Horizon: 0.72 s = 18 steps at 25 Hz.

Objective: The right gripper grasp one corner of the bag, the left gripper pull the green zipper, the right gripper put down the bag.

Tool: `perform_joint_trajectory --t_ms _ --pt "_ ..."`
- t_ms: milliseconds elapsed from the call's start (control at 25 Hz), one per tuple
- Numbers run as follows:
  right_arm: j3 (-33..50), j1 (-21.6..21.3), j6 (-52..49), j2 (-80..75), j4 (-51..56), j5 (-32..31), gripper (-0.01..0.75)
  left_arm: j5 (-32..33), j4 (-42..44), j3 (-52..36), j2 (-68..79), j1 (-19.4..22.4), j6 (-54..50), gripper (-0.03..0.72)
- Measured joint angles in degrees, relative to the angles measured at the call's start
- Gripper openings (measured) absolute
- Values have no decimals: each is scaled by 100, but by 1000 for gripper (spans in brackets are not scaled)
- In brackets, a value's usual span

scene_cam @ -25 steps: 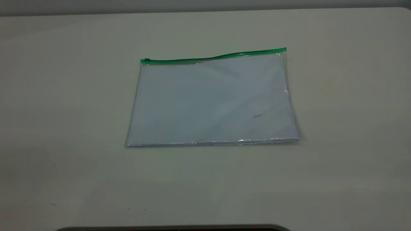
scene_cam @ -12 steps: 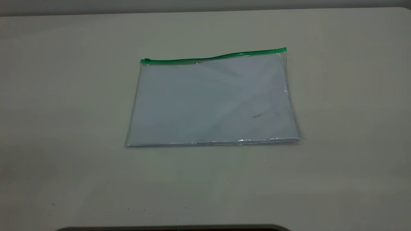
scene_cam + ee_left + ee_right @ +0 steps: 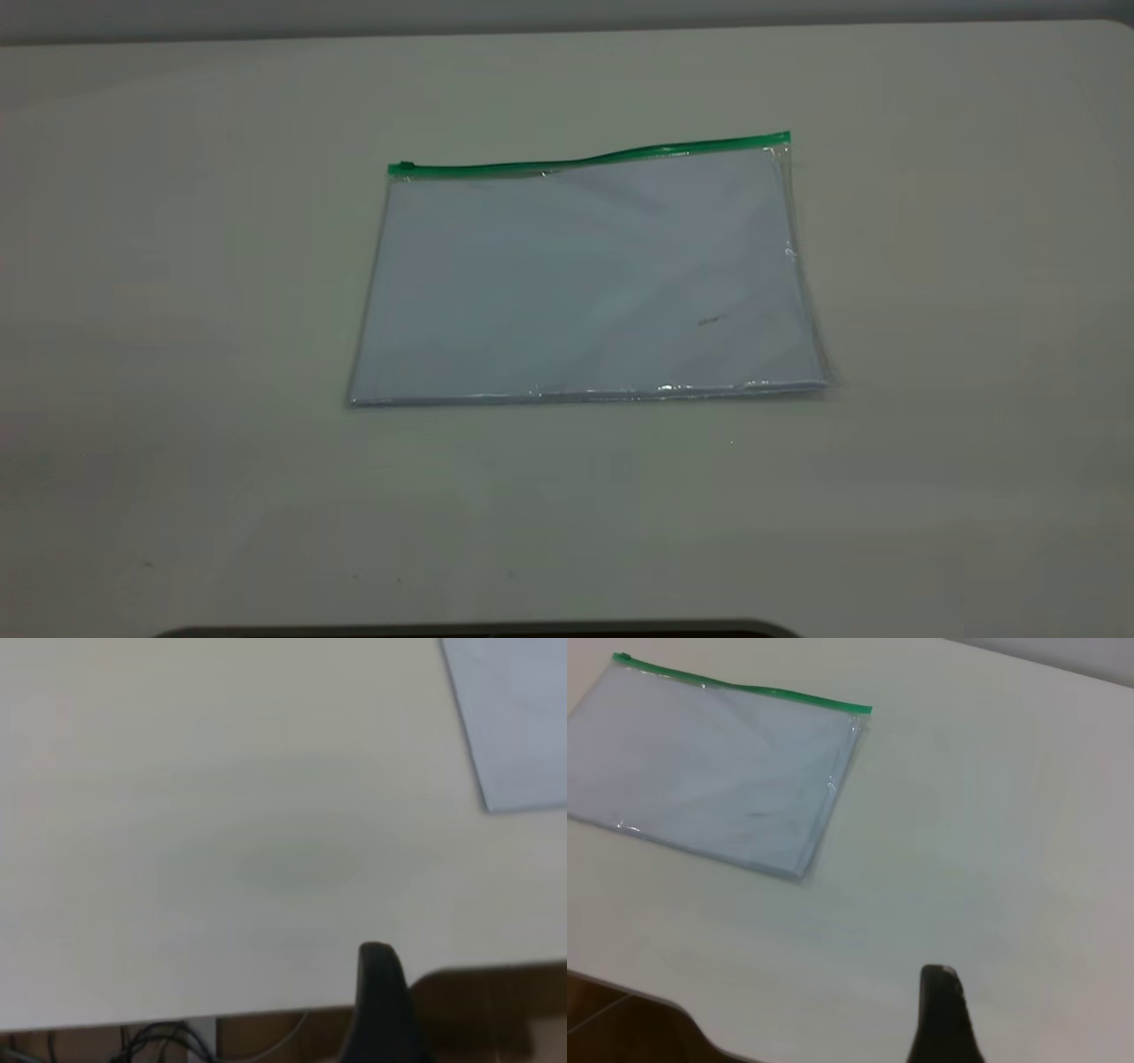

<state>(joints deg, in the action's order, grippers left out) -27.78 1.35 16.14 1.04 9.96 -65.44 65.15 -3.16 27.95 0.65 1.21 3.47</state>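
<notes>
The bag (image 3: 585,283) lies flat on the table, a clear pouch with pale bluish-white sheets inside. The green zipper (image 3: 589,159) runs along its far long edge, with the small slider tab (image 3: 405,167) at the left end. Neither gripper shows in the exterior view. The right gripper (image 3: 941,1010) is a black wedge over bare table, well away from the bag (image 3: 718,771) and its zipper (image 3: 744,687). The left gripper (image 3: 379,992) hangs over the table's near edge, far from the bag's corner (image 3: 518,718). Nothing touches the bag.
The pale table (image 3: 177,354) has bare surface all round the bag. Its near edge (image 3: 177,1019) shows in the left wrist view, with cables and a brown floor below. A dark rim (image 3: 478,631) lies at the front of the exterior view.
</notes>
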Motion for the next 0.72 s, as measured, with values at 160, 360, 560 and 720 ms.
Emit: perform_joint_trajectory --t_ms 160,360,560,720 --pt "0 0 0 0 0 0 564 6 116 0 -167 18 -213 586" --pt "0 0 0 0 0 0 564 6 135 0 -171 18 -182 586" --pt "0 0 0 0 0 0 564 6 135 0 -171 18 -171 586" --pt "0 0 0 0 0 0 564 6 135 0 -171 18 -171 586"
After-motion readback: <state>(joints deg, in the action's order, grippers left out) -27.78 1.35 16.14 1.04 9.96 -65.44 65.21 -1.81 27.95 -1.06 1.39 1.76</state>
